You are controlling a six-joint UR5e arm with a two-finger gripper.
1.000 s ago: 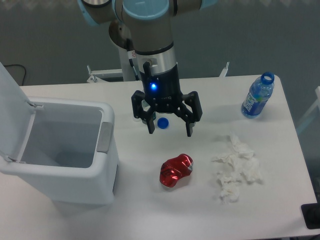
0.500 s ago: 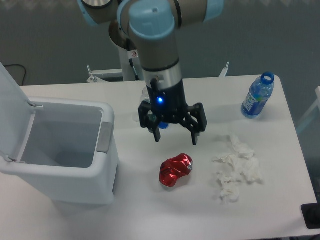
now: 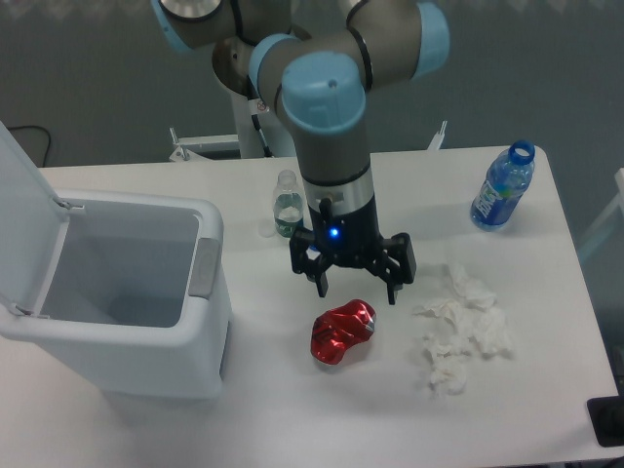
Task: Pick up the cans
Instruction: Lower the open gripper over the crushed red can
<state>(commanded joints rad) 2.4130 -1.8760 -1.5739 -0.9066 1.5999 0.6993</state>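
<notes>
A shiny red dented can (image 3: pixel 342 331) lies on its side on the white table (image 3: pixel 292 409), right of the bin. My gripper (image 3: pixel 357 290) hangs well above and slightly behind the can, its two dark fingers spread wide apart. It is open and holds nothing. The finger tips end well above the can's top edge and do not touch it.
An open white bin (image 3: pixel 117 292) with its lid up stands at the left. A small clear bottle (image 3: pixel 286 205) stands behind the arm. A blue-labelled plastic bottle (image 3: pixel 503 187) stands at the back right. White tissue wads (image 3: pixel 460 327) lie right of the can.
The gripper has moved forward and to the right, coming down toward the can. The small clear bottle behind the arm has come into view. The can has not moved.
</notes>
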